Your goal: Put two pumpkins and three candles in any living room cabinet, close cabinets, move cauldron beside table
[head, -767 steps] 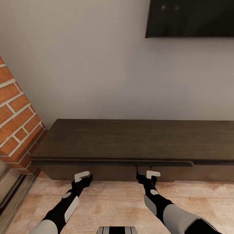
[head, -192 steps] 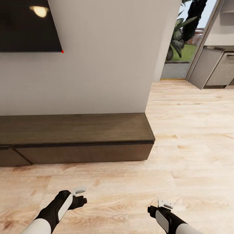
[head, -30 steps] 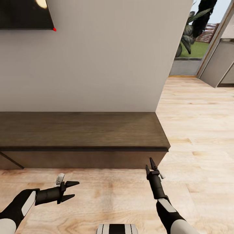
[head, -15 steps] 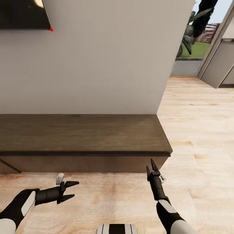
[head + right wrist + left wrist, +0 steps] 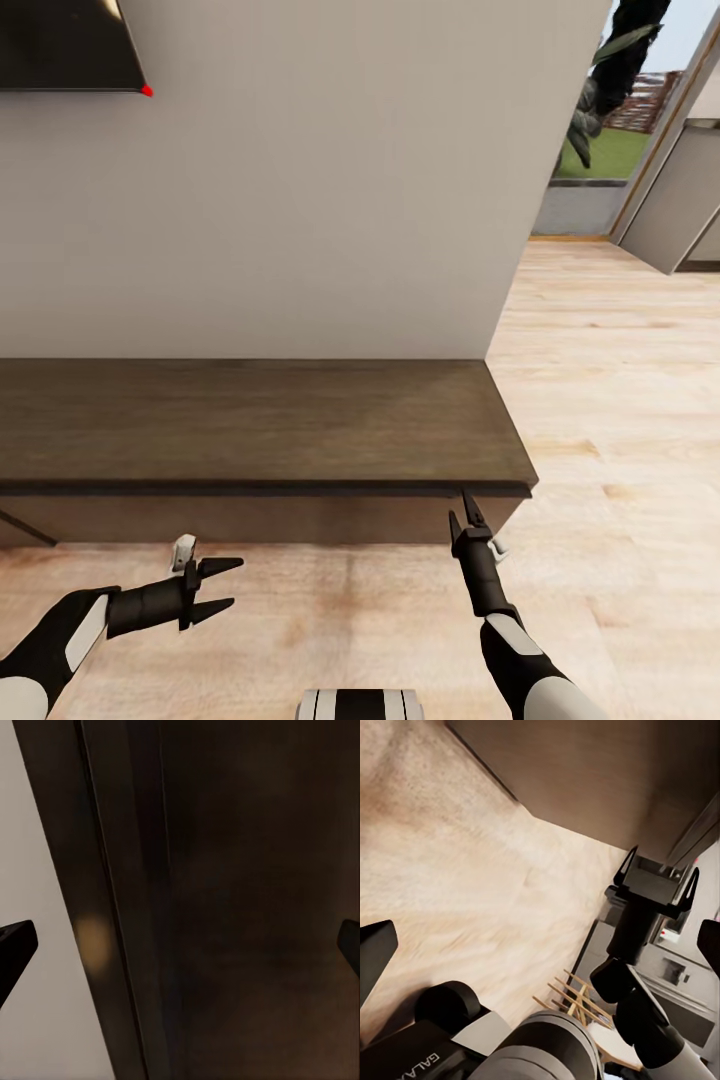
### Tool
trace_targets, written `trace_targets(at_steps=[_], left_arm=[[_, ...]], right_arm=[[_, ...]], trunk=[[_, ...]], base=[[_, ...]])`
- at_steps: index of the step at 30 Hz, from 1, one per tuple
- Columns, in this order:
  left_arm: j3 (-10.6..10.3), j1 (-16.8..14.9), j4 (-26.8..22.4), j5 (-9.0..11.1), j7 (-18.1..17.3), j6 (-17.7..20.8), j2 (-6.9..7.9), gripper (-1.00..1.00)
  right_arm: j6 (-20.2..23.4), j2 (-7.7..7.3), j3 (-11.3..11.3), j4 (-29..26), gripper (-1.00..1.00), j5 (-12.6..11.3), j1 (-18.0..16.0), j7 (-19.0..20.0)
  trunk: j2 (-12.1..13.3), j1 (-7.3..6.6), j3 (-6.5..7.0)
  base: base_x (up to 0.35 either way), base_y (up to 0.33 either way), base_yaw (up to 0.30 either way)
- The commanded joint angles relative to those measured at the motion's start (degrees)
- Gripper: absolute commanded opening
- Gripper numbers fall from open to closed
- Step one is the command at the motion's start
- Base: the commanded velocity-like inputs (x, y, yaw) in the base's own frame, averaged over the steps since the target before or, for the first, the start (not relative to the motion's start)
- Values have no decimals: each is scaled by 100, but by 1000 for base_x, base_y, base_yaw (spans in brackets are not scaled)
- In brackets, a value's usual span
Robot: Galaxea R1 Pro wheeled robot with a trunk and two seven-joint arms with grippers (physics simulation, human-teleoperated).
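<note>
Both arms hold while cabinet looms nearer than before

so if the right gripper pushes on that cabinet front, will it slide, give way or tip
Probably no tipping: the cabinet is long, low and flat on the floor. The front looks like stiff wood, so it should not flex. With the right gripper open at the top edge, the smooth handle-less face may let fingertips slip.

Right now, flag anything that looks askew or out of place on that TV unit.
At the head view's far left, a drawer edge of the cabinet juts out at a slant, seemingly ajar. The front below the right gripper looks flush. Nothing spilled or damaged.
</note>
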Motion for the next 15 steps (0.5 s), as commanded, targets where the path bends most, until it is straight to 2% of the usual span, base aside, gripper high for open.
trace_targets(at_steps=[1,8,15], left_arm=[[0,0,1,0,-1,0,0,100],[-1,0,4,0,-2,0,0,100],[-1,0,4,0,-2,0,0,100]], right_arm=[[0,0,2,0,100,0,-1,0],[0,0,10,0,100,0,0,-107],[0,0,10,0,100,0,0,-131]], trunk=[[0,0,0],[0,0,0],[0,0,0]], base=[[44,0,0],[81,0,0],[17,0,0]])
